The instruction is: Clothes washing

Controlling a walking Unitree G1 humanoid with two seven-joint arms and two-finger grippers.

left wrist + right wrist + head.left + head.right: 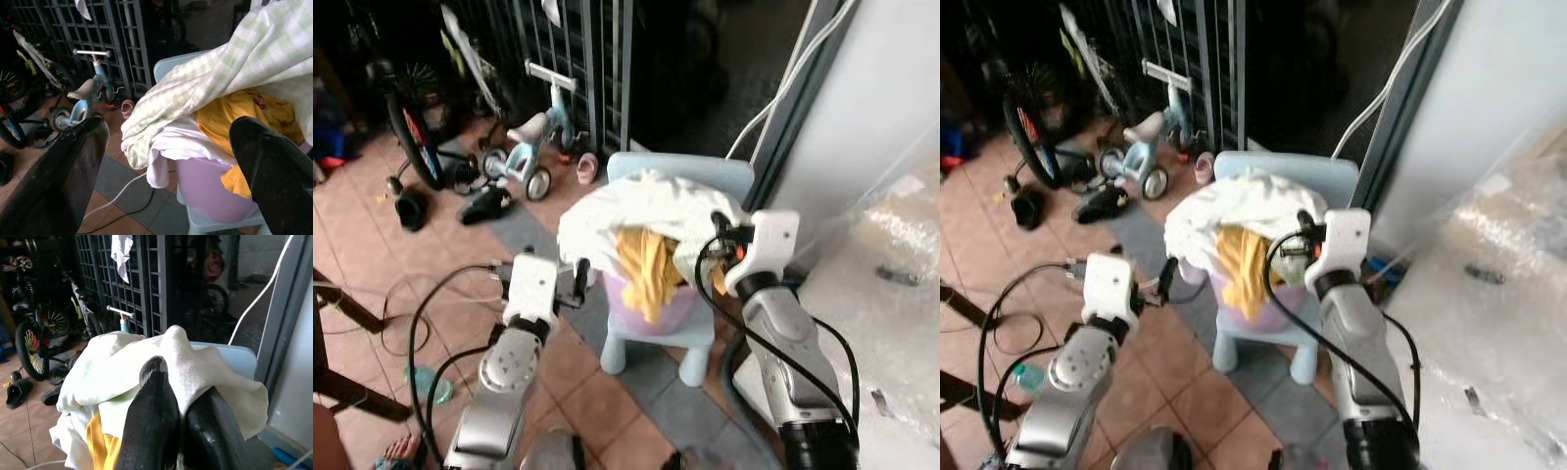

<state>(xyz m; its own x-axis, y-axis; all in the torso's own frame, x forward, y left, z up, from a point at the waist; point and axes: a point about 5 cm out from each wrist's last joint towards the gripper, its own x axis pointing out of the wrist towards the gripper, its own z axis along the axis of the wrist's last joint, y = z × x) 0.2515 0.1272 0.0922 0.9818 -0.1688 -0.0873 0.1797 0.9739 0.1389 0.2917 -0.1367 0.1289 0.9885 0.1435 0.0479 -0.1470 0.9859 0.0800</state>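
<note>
Two grippers worked mid-frame at a lavender basket heaped with laundry on a pale blue chair. The right gripper had its fingers pinched together on the white checked cloth, near the chair's back edge. The left gripper hung spread wide, just off the cloth's left hem. A yellow garment spilled over the front rim. Open tiled floor lay at left; a tricycle stood upper left.

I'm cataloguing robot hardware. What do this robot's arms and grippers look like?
Both arms are silver metal with rounded joints and loose black cables looping alongside. The left gripper and right gripper sit on white wrist housings; each has two long, glossy black fingers.
</note>
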